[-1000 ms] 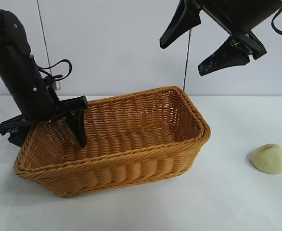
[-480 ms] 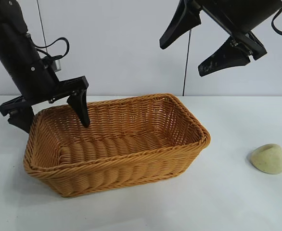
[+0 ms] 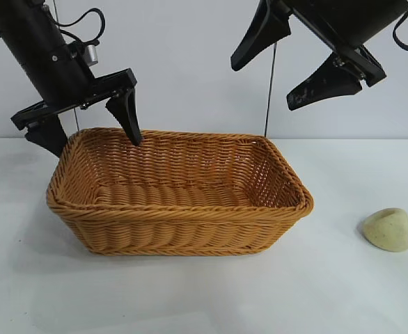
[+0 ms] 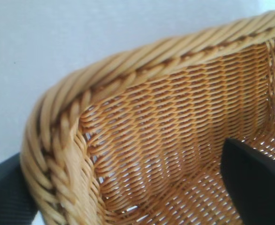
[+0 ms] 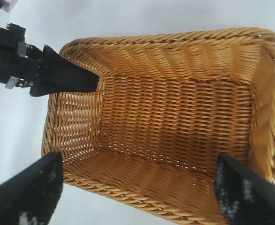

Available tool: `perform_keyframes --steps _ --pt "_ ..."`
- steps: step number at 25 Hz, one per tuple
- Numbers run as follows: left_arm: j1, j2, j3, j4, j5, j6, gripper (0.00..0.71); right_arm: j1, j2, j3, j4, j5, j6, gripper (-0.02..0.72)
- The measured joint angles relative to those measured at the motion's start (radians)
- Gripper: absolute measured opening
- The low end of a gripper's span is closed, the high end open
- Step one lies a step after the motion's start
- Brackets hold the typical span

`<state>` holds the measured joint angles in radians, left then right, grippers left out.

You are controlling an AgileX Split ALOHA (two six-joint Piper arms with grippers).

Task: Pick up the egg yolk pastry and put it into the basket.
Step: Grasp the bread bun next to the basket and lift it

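Overhead and apart, my two grippers frame a table point(image 3: 190, 299) holding one basket point(image 3: 179, 229) and one egg yolk pastry point(image 3: 388, 229) — nothing else sits on the white surface. My left gripper point(image 3: 85, 132) hangs over the basket's far left corner, jaws spread wide and gripping nothing, one finger point(image 3: 126, 117) above the inside of the braided rim and the other outside it; the left wrist view shows that corner point(image 4: 62, 140) up close between the two black fingers. My right gripper point(image 3: 298, 66) is parked high above the basket's right end, jaws likewise wide apart and empty, looking down into the bare woven floor point(image 5: 175, 126). The pastry lies on the table well to the right of the basket, touching neither it nor a gripper.

A second ago the basket's left end was turned toward the front with my left finger down inside it; now the basket sits flat and squared to the table edge, and my left gripper has risen but still straddles the rim. The pastry and my right gripper have not moved.
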<state>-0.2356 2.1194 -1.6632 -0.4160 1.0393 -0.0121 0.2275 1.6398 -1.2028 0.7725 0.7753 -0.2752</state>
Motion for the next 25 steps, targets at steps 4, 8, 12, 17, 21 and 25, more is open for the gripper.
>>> perform_keyframes --steps 4,8,12,17,21,25 --pt "0.0 0.0 -0.001 0.021 0.009 0.004 0.692 0.0 0.0 0.0 0.0 0.0 0.0 0.626" --pt "0.0 0.0 -0.001 0.078 0.009 0.004 0.692 0.0 0.0 0.0 0.0 0.001 0.0 0.626" --pt "0.004 0.0 -0.001 0.11 0.009 0.004 0.692 0.0 0.0 0.0 0.0 0.006 0.0 0.626" --pt "0.048 -0.002 -0.027 0.122 0.056 0.004 0.692 0.0 0.0 0.0 0.0 0.008 0.0 0.626" --pt "0.088 -0.036 -0.062 0.181 0.1 -0.014 0.692 0.0 0.0 0.0 0.0 0.008 0.0 0.626" --pt "0.107 -0.1 -0.082 0.267 0.141 -0.033 0.692 0.0 0.0 0.0 0.0 0.008 0.0 0.626"
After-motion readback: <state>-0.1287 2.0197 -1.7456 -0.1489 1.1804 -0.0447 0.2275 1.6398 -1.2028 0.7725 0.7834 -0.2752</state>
